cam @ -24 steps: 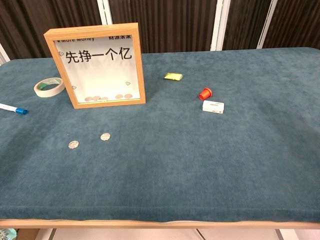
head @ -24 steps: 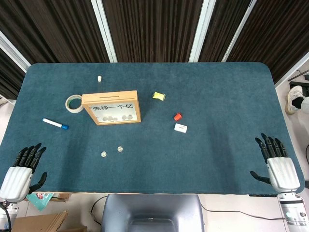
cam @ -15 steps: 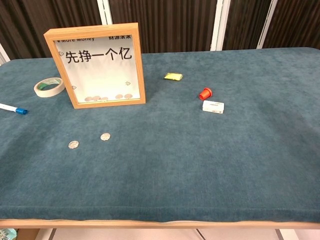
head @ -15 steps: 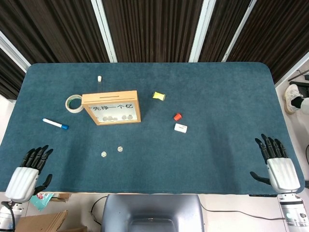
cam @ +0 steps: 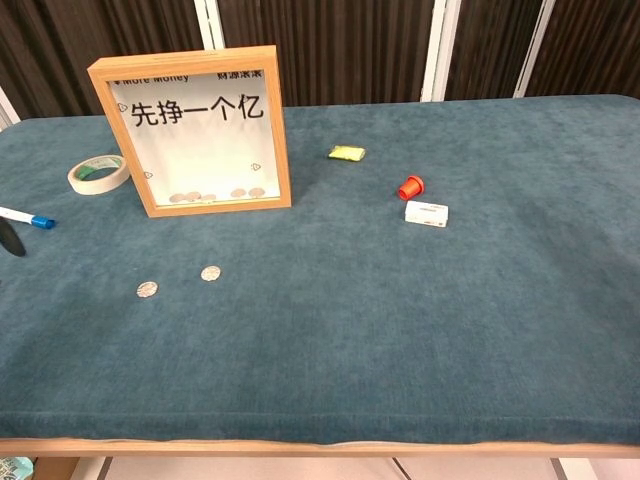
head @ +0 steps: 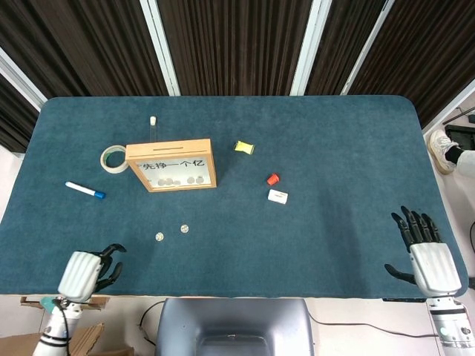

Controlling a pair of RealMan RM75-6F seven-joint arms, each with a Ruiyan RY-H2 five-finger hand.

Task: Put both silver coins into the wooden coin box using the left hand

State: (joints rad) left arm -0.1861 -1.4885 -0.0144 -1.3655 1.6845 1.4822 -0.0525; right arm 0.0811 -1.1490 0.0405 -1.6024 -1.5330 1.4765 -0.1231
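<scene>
- L hand: at near-left table edge, fingers loosely curled, nothing in it; well short of the coins. In chest view only a dark fingertip shows at the far left edge.
- Blue-capped marker and tape roll lie left of the box, not in the direct path.
- Left silver coin flat on the cloth, in front of the box, apart from it.
- Wooden coin box: upright, glass front w/ Chinese text, several coins already at the bottom; slot in the top edge.
- Right silver coin just beside the first, not touching.
- Yellow item, red cap, white eraser-like block sit right of the box, irrelevant.
- R hand: near-right edge, fingers spread, empty, idle.
- Step (my read): reach phase, neither coin picked yet, 0/2 done.
- Next needs: L hand fwd and right to the nearer coin, thumb/finger pinch on a thin flat disc on soft cloth — likely fiddly; then lift to the top slot, align edge-on.
</scene>
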